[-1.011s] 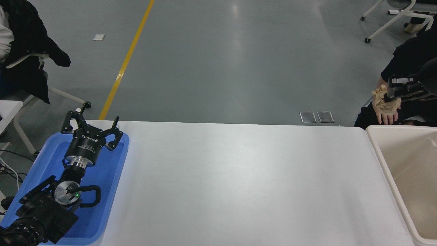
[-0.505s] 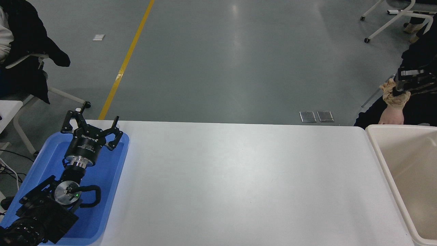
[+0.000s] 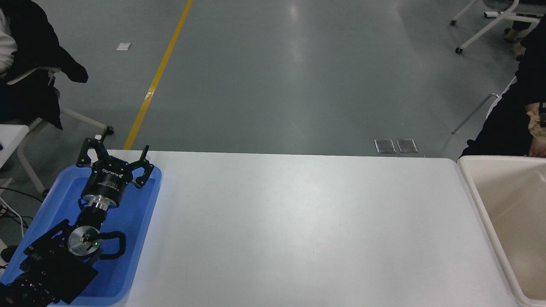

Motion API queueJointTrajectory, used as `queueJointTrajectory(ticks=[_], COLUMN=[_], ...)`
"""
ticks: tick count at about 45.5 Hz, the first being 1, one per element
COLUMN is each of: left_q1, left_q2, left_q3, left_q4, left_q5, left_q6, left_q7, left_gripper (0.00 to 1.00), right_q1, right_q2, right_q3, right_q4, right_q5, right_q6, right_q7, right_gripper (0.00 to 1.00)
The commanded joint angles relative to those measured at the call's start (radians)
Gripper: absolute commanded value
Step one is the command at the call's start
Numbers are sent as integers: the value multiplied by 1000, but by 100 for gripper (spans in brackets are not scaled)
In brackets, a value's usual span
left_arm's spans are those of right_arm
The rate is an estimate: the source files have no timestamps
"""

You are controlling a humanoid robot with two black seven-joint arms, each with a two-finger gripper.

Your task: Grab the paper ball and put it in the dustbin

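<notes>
The tan paper ball (image 3: 535,123) shows only in part at the far right edge, in the air beyond the table and above the dustbin's far rim. Only a dark sliver of my right gripper (image 3: 543,114) shows beside it at the picture's edge, so its hold on the ball is hidden. The cream dustbin (image 3: 474,187) stands at the table's right end, and the part of its inside that shows holds nothing. My left gripper (image 3: 115,150) is parked at the lower left, open over the blue tray (image 3: 140,221).
A person in black stands behind the dustbin, with a hand (image 3: 539,151) just over its far rim. The white table (image 3: 298,230) spans the middle. A chair draped with a black jacket (image 3: 34,64) stands at the far left, and another chair (image 3: 490,21) at the top right.
The paper ball and my right gripper have moved right, from beside the person's hand to the picture's edge. The person's hand drew back right. The left arm stayed still.
</notes>
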Motion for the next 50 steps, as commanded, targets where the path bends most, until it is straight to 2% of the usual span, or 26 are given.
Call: queueJointTrajectory(ticks=[1,9,21,36,50], left_q1=[0,0,0,0,0], left_q2=[0,-1,0,0,0], left_q3=[0,0,0,0,0], left_q4=[0,0,0,-1,0], left_q5=[0,0,0,0,0], left_q6=[0,0,0,0,0], left_q7=[0,-2,-2,-2,0], left_gripper=[100,100,100,100,100], right_q1=[-292,-516,-800,-1097,-1149], right_q2=[-21,-16,-2,221,275], right_q3=[9,112,428,613,653], right_q4=[-178,-284,-326,-625,-645], right_q5=[155,264,260,270,269], right_q6=[-175,-281,-442,-511,-516], right_q7=[-1,-1,-1,1,-1], right_gripper=[0,0,0,0,0])
